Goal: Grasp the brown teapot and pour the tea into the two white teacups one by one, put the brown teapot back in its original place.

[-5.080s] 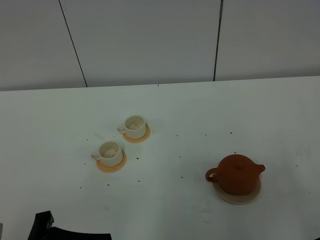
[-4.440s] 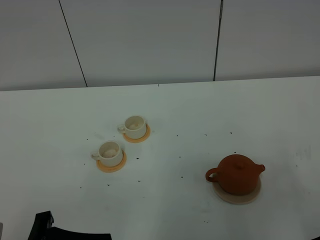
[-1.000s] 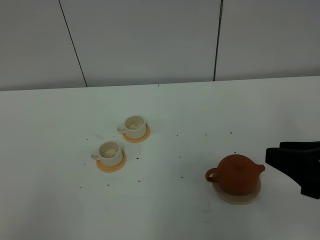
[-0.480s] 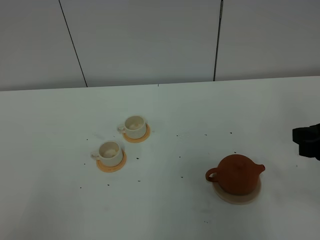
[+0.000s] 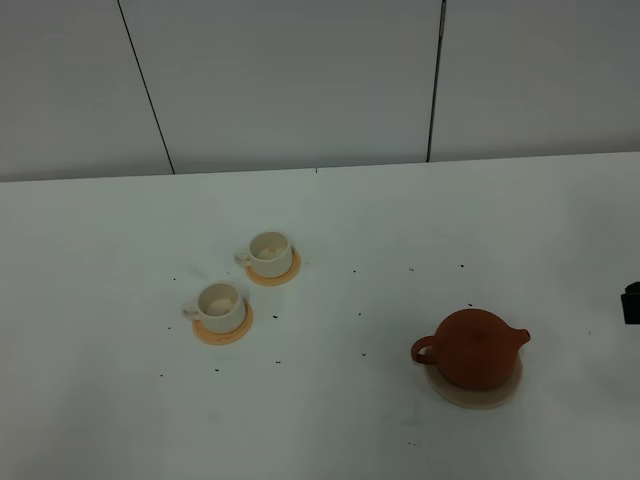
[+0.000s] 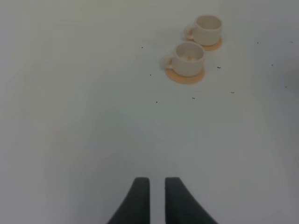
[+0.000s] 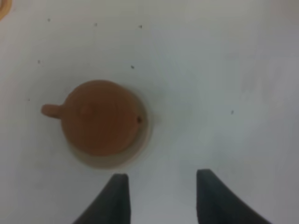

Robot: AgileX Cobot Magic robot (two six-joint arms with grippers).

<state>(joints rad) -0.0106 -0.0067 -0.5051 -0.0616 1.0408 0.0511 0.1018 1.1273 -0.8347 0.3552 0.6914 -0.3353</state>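
The brown teapot (image 5: 470, 348) sits upright on its pale tan coaster (image 5: 478, 396), handle to the left and spout to the right. The two white teacups (image 5: 270, 253) (image 5: 220, 303) stand on small orange coasters at centre left. In the right wrist view my right gripper (image 7: 161, 179) hangs open and empty beside the teapot (image 7: 100, 116), apart from it. In the left wrist view my left gripper (image 6: 157, 182) shows only a narrow gap, with nothing in it, far from the cups (image 6: 189, 58) (image 6: 208, 29). No tea is visible.
A dark bit of the right arm (image 5: 632, 302) shows at the right edge of the high view. Small dark specks dot the white table (image 5: 400, 220). A grey panelled wall (image 5: 300, 80) runs behind the table.
The right arm has drawn back to the right, almost out of the high view. Teapot and cups have not moved. The left arm's dark part at the bottom left is gone.
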